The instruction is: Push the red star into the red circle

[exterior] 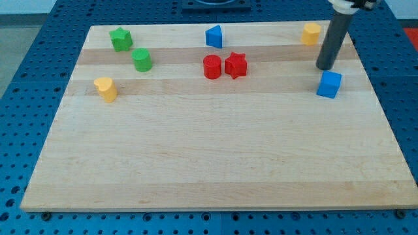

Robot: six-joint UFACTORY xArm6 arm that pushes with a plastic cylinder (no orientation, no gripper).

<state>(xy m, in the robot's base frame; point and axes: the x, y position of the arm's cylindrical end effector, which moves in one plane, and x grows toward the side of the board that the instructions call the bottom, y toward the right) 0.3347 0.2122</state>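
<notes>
While the red circle (212,67) and red star (236,65) sit touching near the board's top edge, star on the right, so the push looks done, the tip (324,68) rests toward the top right corner just above the blue cube (329,85), the rod bearing no jaws.

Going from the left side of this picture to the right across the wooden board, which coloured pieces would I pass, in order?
Yellow block → green star → green cylinder → red circle and blue triangular block → red star → yellow block near the top right corner → blue cube. The blue triangular block sits directly behind the red circle; my tip and the blue cube overlap.
</notes>
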